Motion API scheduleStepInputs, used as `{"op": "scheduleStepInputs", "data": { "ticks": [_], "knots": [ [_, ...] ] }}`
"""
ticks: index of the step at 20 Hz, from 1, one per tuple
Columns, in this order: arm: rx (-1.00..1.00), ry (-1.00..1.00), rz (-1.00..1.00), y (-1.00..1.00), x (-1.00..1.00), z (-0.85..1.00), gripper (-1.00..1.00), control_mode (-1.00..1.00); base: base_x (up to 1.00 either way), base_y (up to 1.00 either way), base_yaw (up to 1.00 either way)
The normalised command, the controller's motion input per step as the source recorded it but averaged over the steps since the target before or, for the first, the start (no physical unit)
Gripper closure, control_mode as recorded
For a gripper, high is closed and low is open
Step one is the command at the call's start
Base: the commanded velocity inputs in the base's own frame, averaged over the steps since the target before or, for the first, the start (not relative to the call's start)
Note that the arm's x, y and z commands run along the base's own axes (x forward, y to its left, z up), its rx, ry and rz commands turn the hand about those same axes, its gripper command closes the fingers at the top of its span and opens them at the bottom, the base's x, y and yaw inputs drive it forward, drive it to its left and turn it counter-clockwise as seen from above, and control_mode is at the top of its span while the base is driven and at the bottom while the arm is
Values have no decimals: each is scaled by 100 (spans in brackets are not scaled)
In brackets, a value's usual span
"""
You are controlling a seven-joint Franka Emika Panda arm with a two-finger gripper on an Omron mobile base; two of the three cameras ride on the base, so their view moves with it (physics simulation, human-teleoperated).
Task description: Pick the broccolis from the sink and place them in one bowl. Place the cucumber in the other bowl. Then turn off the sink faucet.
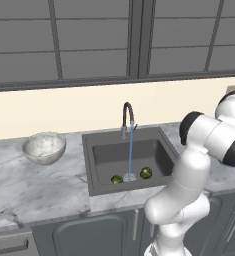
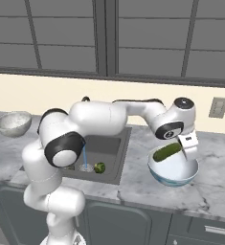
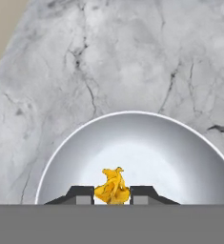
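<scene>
White robot arm (image 2: 61, 158) nearest camera, reaching right over the marble counter (image 2: 214, 191); no readable writing or labels anywhere; gripper (image 2: 181, 152) closed tight on the smooth elongated dark-green cucumber (image 2: 167, 151), held just above the round white blue-rimmed bowl (image 2: 173, 173); two lumpy dark-green broccolis (image 1: 146, 173) lie in the dark grey recessed sink (image 1: 129, 157) by the drain; dark gooseneck faucet (image 1: 127, 118) running water; grey-white speckled stone bowl (image 1: 44, 147) on the counter left of the sink.

We see a kitchen: a marble counter (image 1: 34, 190) holds a dark sink (image 1: 129, 155) with a faucet (image 1: 127, 117) running water, grey cabinets (image 1: 94, 235) stand below, a window (image 1: 114, 40) is behind, and bowls (image 1: 44, 147) stand on the counter.
</scene>
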Motion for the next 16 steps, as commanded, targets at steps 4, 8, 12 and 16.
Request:
{"op": "scheduleStepInputs", "data": {
  "ticks": [4, 8, 12, 16],
  "knots": [
    [0, 1, -4, 0, 8, -32, 100, -100, 0, 0, 0],
    [1, 0, -3, 0, 16, -40, 100, -100, 0, 0, 0],
    [1, 0, -2, 0, 10, -36, 100, -100, 0, 0, 0],
    [2, 0, -1, -6, 18, -35, 100, -100, 0, 0, 0]
  ]
}}
